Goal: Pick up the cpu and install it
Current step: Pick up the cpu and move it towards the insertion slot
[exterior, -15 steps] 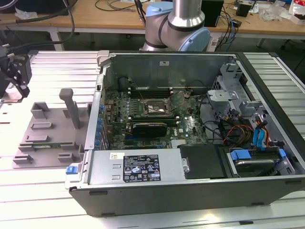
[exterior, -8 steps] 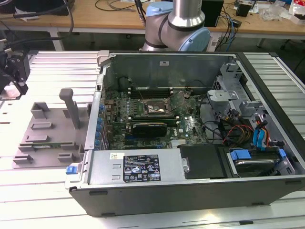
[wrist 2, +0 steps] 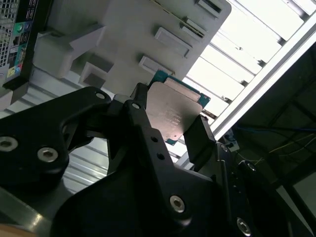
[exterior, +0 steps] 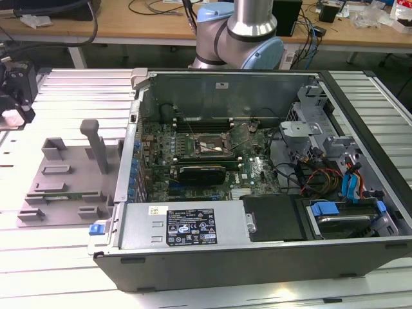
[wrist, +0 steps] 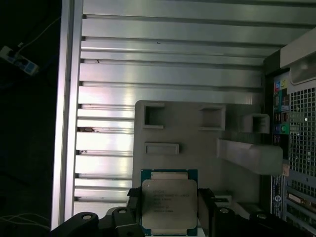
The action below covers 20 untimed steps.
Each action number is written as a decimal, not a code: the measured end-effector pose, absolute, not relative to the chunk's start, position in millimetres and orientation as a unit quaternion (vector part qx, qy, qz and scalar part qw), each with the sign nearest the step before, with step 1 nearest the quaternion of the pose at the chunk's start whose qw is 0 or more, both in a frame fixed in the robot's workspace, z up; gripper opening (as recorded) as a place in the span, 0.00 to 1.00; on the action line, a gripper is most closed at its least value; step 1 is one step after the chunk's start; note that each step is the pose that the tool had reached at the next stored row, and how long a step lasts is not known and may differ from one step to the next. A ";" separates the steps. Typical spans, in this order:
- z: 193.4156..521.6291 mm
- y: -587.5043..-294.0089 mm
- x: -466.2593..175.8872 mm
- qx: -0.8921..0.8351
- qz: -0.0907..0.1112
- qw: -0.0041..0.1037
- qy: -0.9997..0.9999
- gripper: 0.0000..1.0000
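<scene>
The cpu (wrist: 169, 203), a thin square chip with a silvery top plate and a green rim, sits between the black fingers (wrist: 133, 210) of my gripper (wrist: 169, 213), which is shut on it. In the second wrist view the cpu (wrist 2: 174, 109) is held the same way, one finger (wrist 2: 200, 139) on each side of it, in the gripper (wrist 2: 170, 127). It hangs above the near edge of a grey fixture plate (wrist: 197, 143). In the exterior view the gripper (exterior: 14, 106) is at the far left, above the table and away from the case. The motherboard socket (exterior: 209, 147) lies open inside the case.
The open computer case (exterior: 193, 225) fills the middle and the exterior view's right, with a black card (exterior: 203, 171), cables and drive bays inside. The grey fixture plate (exterior: 64, 174) with an upright post (exterior: 96, 145) lies to the left of it on the slatted aluminium table (exterior: 77, 90).
</scene>
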<state>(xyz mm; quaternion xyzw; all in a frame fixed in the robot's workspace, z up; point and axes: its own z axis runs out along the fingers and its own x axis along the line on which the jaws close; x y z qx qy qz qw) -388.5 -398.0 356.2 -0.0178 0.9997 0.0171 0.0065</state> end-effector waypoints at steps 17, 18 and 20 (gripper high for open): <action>389.4 -397.8 -388.5 -0.018 0.017 0.007 1.000 0.54; 390.4 -397.8 -388.5 -0.018 0.017 0.007 1.000 0.54; 393.0 -397.8 -388.5 -0.018 0.017 0.007 1.000 0.54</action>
